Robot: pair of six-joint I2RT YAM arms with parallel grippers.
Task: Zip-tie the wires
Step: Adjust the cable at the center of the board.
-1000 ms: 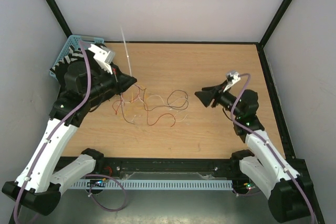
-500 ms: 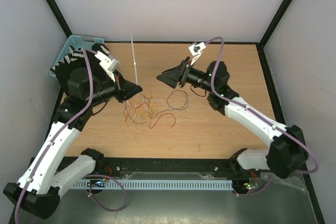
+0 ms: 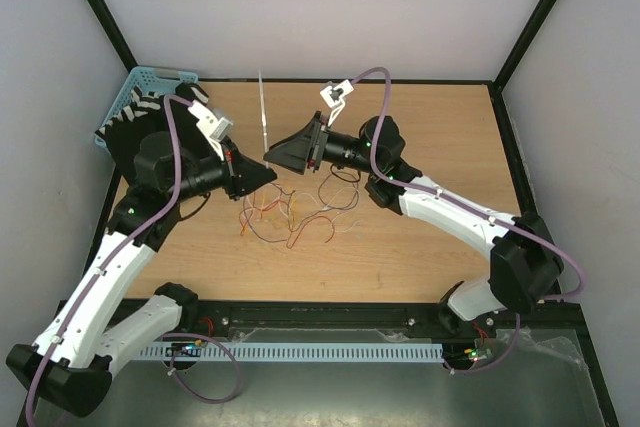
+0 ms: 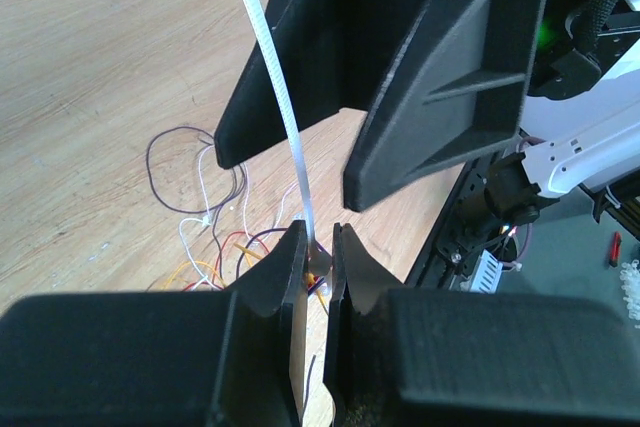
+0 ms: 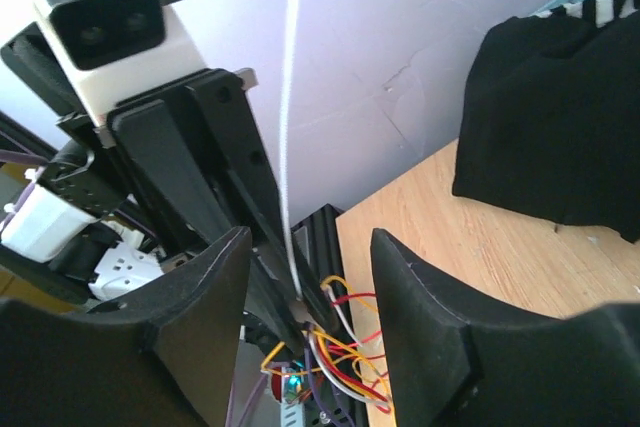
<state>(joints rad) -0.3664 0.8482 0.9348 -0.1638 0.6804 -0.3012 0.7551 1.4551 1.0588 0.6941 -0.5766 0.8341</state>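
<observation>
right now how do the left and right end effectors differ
The left end effector is shut on the lower end of the white zip tie. The right end effector is open, its jaws standing either side of that tie without pinching it. The left end effector points rightward and the right end effector leftward, nearly tip to tip. Both are black and meet by the wires.

The top camera sits high up behind both arms and looks down on the whole light brown wooden tabletop (image 3: 420, 247). The left wrist camera sits right behind the black left hand (image 4: 318, 234) and looks out past it, very close up. The right wrist camera sits behind the black right hand (image 5: 310, 247) and looks back the other way. All three views share the thin white plastic strip (image 4: 285, 107). The top and left wrist views also share the curly thin coloured wires (image 3: 300, 212).
</observation>
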